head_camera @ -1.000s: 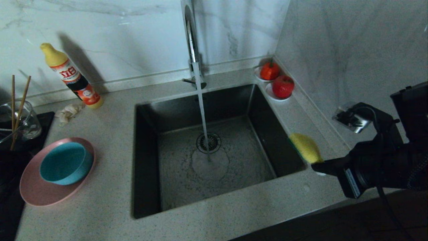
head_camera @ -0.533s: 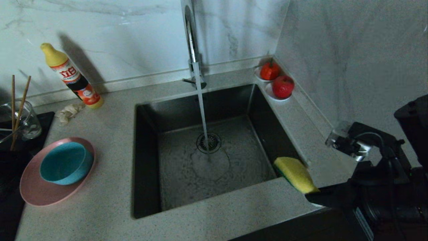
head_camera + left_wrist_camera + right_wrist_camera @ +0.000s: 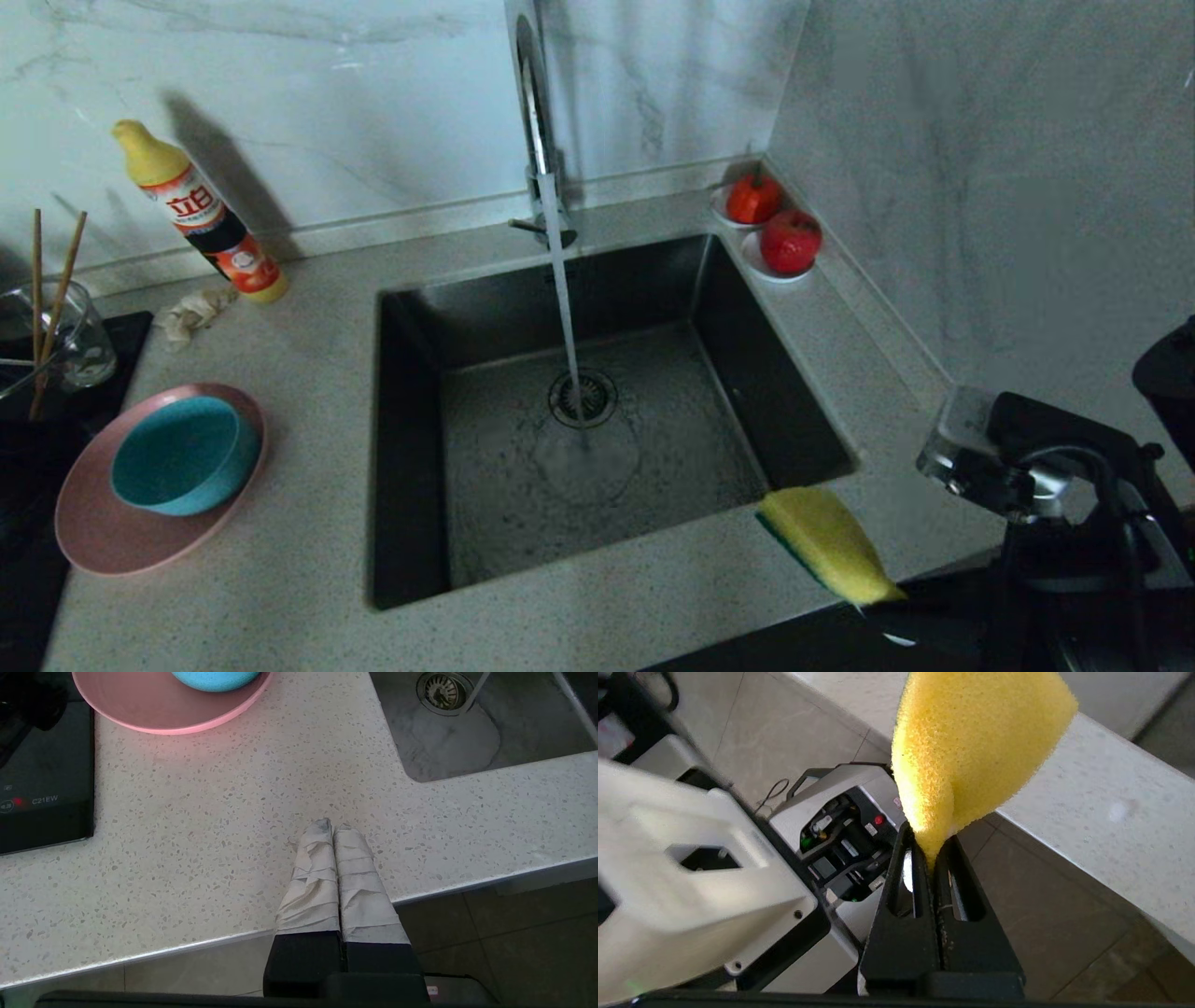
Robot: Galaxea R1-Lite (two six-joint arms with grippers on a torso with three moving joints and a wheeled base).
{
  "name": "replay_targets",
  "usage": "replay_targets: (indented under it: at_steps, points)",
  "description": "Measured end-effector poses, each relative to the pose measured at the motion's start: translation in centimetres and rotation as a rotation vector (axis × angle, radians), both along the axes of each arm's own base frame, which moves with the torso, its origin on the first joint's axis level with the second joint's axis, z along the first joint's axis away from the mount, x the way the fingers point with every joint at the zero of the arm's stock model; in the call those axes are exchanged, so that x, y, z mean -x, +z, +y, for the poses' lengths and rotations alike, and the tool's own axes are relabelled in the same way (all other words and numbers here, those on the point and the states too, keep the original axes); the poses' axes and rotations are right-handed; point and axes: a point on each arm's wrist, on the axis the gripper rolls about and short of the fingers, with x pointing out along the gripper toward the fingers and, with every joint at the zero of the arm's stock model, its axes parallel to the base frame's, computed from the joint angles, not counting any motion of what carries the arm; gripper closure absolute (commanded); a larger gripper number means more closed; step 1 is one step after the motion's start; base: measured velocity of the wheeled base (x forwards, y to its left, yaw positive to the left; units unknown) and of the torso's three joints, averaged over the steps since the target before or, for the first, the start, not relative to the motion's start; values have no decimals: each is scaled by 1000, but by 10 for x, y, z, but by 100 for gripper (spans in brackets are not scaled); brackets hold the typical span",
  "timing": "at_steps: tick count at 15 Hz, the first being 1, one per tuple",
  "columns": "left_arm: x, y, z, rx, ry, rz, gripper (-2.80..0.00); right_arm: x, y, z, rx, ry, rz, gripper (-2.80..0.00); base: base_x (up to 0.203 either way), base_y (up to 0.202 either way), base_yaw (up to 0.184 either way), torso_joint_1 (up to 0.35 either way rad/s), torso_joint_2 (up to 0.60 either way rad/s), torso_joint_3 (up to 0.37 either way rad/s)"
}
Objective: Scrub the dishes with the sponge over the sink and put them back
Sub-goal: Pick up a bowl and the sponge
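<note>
Gripping: right tool (image 3: pixel 931 858) pinched shut on one end of sponge (image 3: pixel 826 543), squashing it to a wedge; held off the near right corner of sink (image 3: pixel 411 448), judged kept clear for a dish
Resting: left tool (image 3: pixel 332 828) closed and empty, tape-wrapped tips over speckled surface (image 3: pixel 280 579)
Stacked: teal bowl (image 3: pixel 184 455) inside pink plate (image 3: pixel 103 532), left of sink, untouched
Standing: wooden chopsticks (image 3: pixel 56 299) upright in glass cup (image 3: pixel 79 336)
Textures: porous yellow foam, green scouring face; smooth dishes; steel basin wet under running water (image 3: pixel 563 308)
</note>
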Motion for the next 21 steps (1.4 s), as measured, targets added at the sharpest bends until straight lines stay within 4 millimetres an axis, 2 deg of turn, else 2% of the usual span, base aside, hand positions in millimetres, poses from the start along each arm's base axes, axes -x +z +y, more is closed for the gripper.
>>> replay_targets:
  at_steps: [3,10,21]
  points:
    - [0,0,0,1,0,0,0,10,0,8,15,53,-11,0,0,0,0,0,0,0]
    - [0,0,0,0,0,0,0,14,-7,21,35,115,15,0,0,0,0,0,0,0]
    - [0,0,0,5,4,-1,0,10,-6,30,28,96,32,0,0,0,0,0,0,0]
